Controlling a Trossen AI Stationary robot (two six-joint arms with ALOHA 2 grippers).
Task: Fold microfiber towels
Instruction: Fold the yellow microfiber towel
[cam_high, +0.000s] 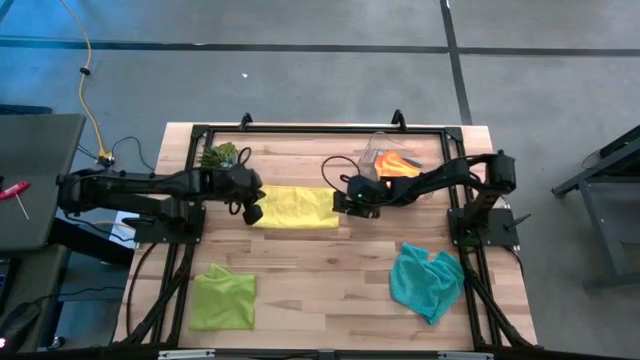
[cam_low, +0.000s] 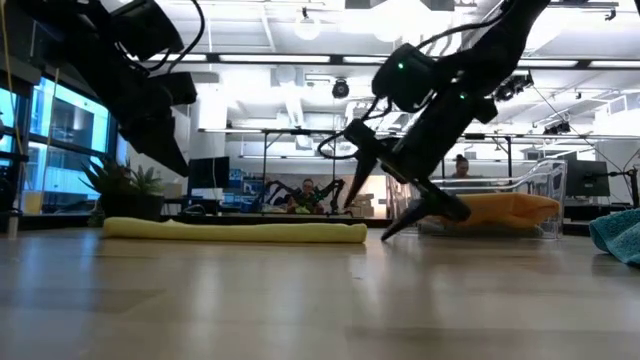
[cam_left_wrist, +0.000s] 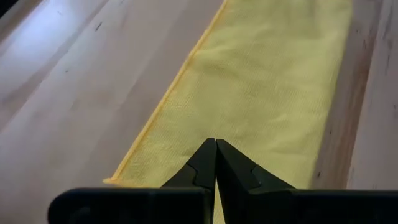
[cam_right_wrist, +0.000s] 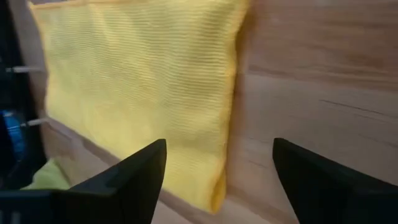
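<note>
Two grippers flanked the folded yellow towel (cam_high: 297, 207) mid-table.
From above, left gripper (cam_high: 253, 212) sat at its left end, right gripper (cam_high: 347, 203) just beside its right end; the left wrist view showed fingers (cam_left_wrist: 205, 167) clenched together over the towel, the right wrist view fingers (cam_right_wrist: 134, 174) spread, released.

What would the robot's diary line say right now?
yellow towel: folded flat on table | left gripper: shut, at its end | right gripper: open, nothing held
</note>
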